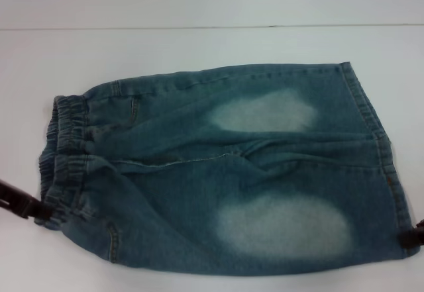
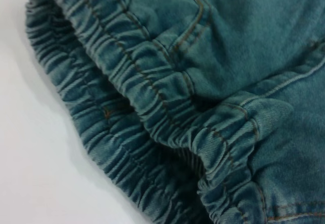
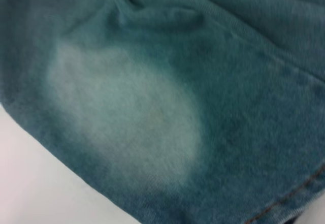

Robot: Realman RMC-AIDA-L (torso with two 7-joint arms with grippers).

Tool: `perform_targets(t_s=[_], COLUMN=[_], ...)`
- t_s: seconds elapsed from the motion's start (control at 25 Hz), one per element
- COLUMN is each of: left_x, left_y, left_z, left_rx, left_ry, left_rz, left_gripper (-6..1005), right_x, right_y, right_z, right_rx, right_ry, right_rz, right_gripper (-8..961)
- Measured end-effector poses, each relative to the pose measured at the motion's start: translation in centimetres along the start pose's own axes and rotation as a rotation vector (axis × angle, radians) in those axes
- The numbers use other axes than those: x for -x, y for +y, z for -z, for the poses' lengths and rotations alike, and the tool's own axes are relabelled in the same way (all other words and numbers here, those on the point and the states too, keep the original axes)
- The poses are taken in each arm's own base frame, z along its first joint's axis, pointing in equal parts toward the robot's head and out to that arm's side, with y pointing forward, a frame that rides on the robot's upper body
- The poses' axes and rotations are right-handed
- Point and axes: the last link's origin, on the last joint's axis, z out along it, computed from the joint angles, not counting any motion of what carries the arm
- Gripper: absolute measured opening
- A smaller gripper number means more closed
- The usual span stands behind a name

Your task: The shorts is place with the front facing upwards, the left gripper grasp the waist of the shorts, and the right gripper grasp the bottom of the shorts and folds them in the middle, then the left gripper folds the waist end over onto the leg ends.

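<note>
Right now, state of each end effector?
Left gripper: at the waist of the shorts, nearest corner; grip cannot be told.
Right gripper: at the bottom of the shorts, nearest corner; cannot be told.

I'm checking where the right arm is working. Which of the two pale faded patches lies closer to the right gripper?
The larger patch, on the near leg of the shorts. The right gripper sits at that leg's hem corner; the smaller patch lies on the far leg.

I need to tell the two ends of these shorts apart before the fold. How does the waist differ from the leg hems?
The waist is ruffled and gathered, while the leg hems lie flat and straight. The waist is the narrower end, on the robot's left; the hems are the wider end, on its right. The left gripper is at the waist's near corner, the right gripper at the hems' near corner. Both are stitched blue-green denim on the white table.
</note>
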Motion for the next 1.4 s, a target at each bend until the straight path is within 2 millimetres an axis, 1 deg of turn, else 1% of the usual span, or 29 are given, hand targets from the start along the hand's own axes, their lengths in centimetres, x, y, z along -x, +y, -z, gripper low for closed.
perform_targets(t_s=[0.16,0.52,0.72,1.16,1.4], left_x=[-0.5,-1.4,-1.7,-2.3,-3.2], left_y=[-0.3,-0.1,0.0,0.7,1.5], left_z=[0.6,1.4,2.3,5.1,5.7], left_rx=[-0.004,0.01,0.039,0.139,0.224], left_ry=[0.02,0.024,0.032,-0.029,-0.014], left_rz=[0.035,0.075,0.088,0.082,0.084], left_gripper=[63,63,62,63,62], right_x=[0.1,0.5,0.8,1.5,1.9], right_y=[-0.1,-0.2,-0.4,-0.6,-0.8], right_z=[0.5,1.6,2.3,3.6,4.0], right_rx=[0.022,0.068,0.075,0.076,0.064], right_ry=[-0.055,-0.186,-0.259,-0.383,-0.465], right_rz=[0.014,0.063,0.076,0.109,0.121], right_gripper=[30,30,30,31,31])
